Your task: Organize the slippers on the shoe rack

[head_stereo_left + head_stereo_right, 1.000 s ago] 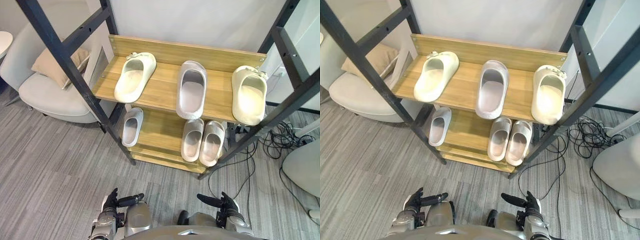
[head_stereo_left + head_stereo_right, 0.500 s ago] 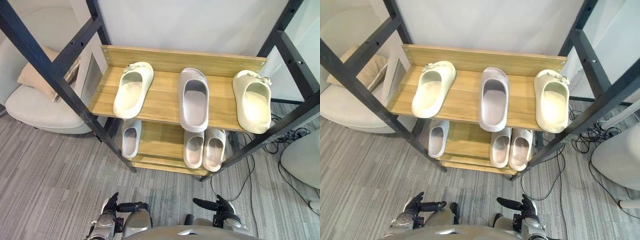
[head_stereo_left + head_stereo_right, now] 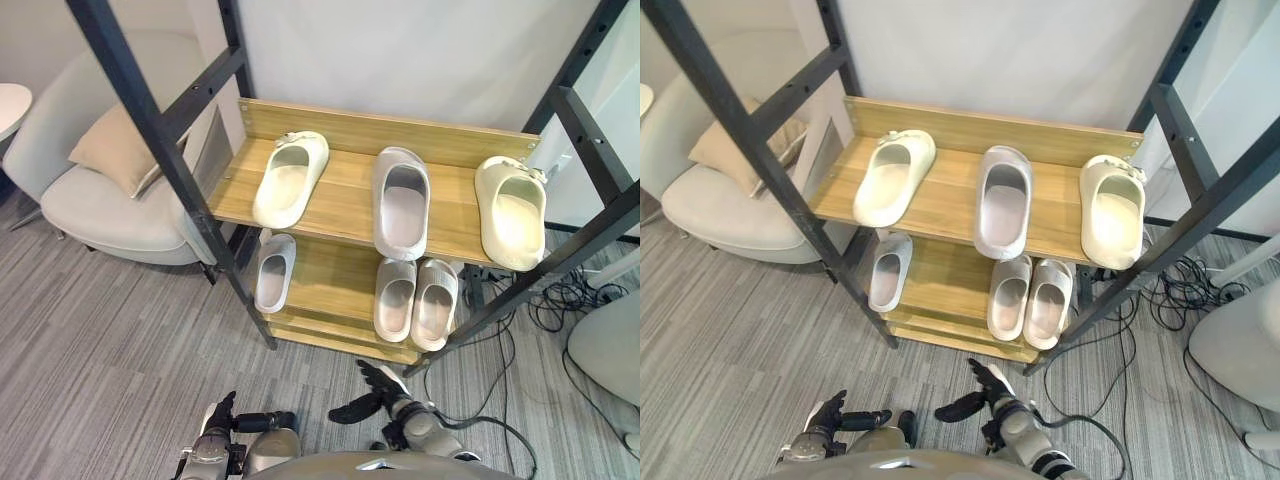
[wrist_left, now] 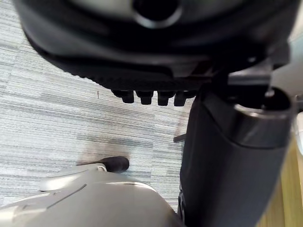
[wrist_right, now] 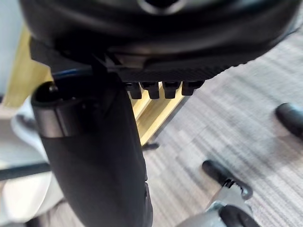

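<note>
The shoe rack [image 3: 345, 195] has wooden shelves in a black frame. On its top shelf lie a cream slipper [image 3: 289, 178] at the left, a grey slipper [image 3: 401, 201] in the middle and a second cream slipper [image 3: 511, 211] at the right. The lower shelf holds a small grey slipper [image 3: 273, 271] at the left and a grey pair [image 3: 395, 297] [image 3: 435, 302] side by side. My right hand [image 3: 395, 408] hovers low in front of the rack, fingers spread, holding nothing. My left hand [image 3: 222, 428] hangs low at the left, fingers [image 4: 151, 97] straight, empty.
A pale armchair [image 3: 90, 200] with a beige cushion [image 3: 115, 150] stands left of the rack. Black cables [image 3: 565, 295] lie on the carpet at the right beside a white rounded object [image 3: 610, 345]. Slanted black frame bars [image 3: 150, 110] cross before the shelves.
The camera has shifted. My right hand has risen and swung left toward the rack's foot, its fingers now spread. The left hand and the slippers stay where they were.
</note>
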You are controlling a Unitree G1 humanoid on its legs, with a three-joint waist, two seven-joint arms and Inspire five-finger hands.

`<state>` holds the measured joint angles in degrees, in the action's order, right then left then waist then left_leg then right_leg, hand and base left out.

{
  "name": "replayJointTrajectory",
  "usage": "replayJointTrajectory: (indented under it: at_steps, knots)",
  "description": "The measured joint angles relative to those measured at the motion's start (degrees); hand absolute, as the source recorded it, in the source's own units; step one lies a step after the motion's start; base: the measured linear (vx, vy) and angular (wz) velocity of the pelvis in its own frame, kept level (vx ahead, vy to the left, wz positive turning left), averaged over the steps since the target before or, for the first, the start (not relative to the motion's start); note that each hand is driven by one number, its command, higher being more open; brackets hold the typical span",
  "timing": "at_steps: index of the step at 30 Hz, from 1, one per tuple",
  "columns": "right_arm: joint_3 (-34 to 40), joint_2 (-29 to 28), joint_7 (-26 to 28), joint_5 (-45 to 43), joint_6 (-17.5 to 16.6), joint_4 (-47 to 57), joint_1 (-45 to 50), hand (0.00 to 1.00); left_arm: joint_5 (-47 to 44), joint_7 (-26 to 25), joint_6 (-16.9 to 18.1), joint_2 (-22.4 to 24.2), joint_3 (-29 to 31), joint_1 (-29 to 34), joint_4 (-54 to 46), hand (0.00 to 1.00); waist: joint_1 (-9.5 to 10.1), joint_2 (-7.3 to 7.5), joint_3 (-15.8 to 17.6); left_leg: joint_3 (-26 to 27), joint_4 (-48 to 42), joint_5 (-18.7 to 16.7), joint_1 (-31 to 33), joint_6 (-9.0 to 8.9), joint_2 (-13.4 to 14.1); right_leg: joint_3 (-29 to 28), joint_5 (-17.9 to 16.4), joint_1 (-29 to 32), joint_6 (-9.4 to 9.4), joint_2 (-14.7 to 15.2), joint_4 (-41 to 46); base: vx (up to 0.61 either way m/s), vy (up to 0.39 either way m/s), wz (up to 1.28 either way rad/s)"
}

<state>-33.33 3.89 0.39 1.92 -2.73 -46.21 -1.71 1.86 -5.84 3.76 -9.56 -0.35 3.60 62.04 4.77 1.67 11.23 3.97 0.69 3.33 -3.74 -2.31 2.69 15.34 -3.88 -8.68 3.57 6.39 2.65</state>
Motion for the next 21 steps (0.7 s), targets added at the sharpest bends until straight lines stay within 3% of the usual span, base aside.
replayJointTrajectory:
  at_steps: [5,10,16,21]
  knots:
    - [-12.1,0.8,6.2,-7.2,-0.4,13.5,-1.7,1.0,0.5,-0.8,0.7,0.0,0.0,0.0,-0.1,1.0,1.36,0.29,-0.2,-0.8,0.1,0.1,0.1,0.14,-0.4,-0.1,0.1,-0.1,0.07,0.1,-0.1,-0.03,0.016,0.07]
    - [-16.3,3.4,9.5,-15.5,-0.7,27.3,-3.2,1.0,1.2,-1.7,0.8,0.0,0.0,0.0,-0.1,1.0,1.71,0.47,-0.3,-1.2,0.0,0.1,0.3,0.15,-0.6,-0.1,0.3,-0.1,0.36,0.1,-0.2,0.0,0.004,0.03]
    - [-14.4,8.4,10.1,-25.7,-1.6,45.7,-3.7,1.0,1.2,-2.6,0.9,-0.2,-1.0,0.0,0.0,1.0,1.64,0.49,-0.3,-0.2,-0.1,-0.2,0.0,-0.28,0.2,-1.1,0.4,0.1,0.18,-0.5,-0.2,-0.01,-0.009,-0.08]
    - [-7.5,9.7,10.1,-34.4,-5.1,62.6,-3.6,1.0,1.2,-2.6,0.8,-0.8,-3.3,0.0,0.1,1.0,0.35,0.33,-0.8,1.2,-0.2,-0.4,-0.9,-0.66,1.0,-2.6,0.5,0.0,-0.17,-1.1,-0.1,0.0,-0.018,-0.15]
